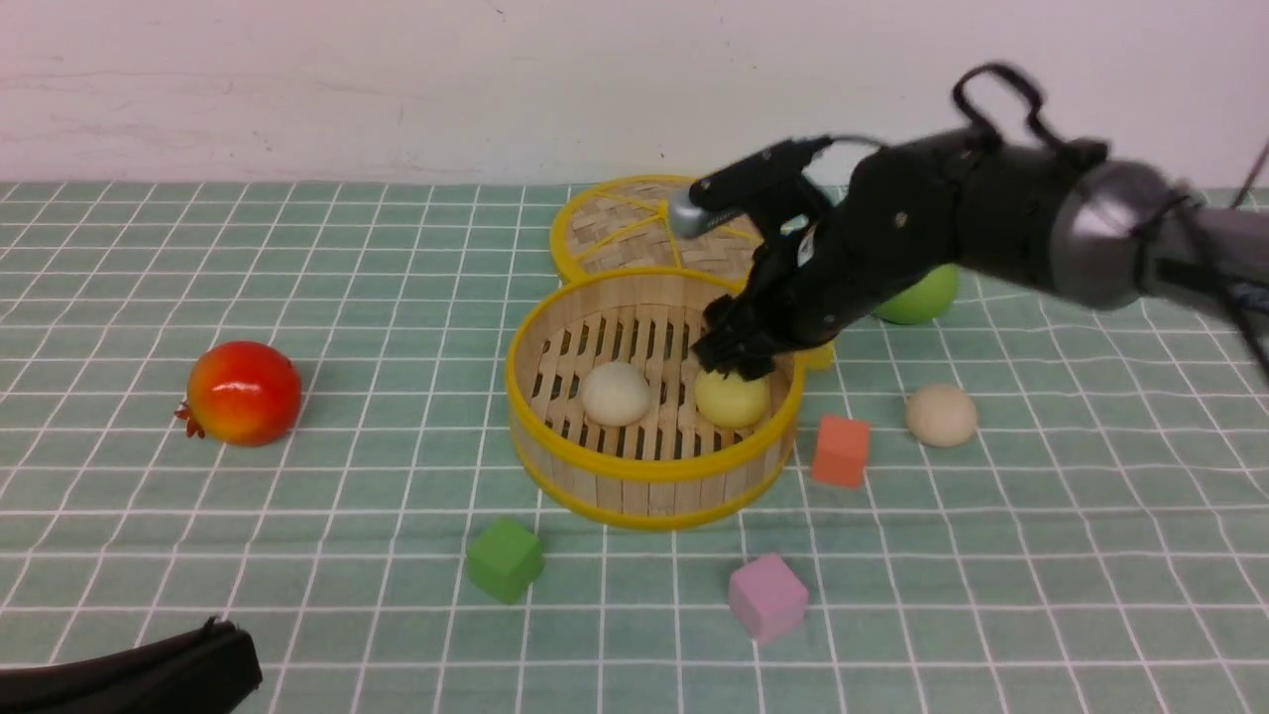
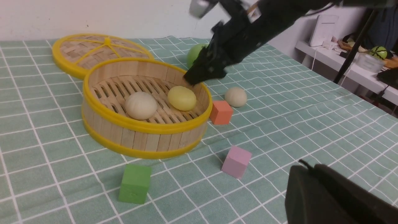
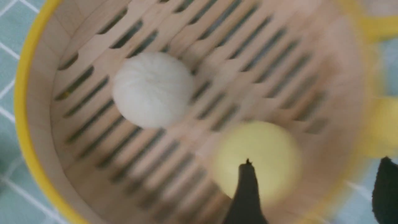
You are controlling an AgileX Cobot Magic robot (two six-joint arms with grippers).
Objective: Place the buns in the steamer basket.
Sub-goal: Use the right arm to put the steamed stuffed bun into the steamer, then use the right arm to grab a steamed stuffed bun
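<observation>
My right gripper (image 1: 735,359) is wide open above the yellow bun (image 1: 732,400), so it rests in the steamer basket (image 1: 644,474) (one beige bun (image 1: 941,415) waits outside).

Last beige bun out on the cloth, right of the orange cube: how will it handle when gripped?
The beige bun is round and smooth, so a nudge would likely roll it across the flat cloth. Its matte skin probably grips fairly well.
</observation>
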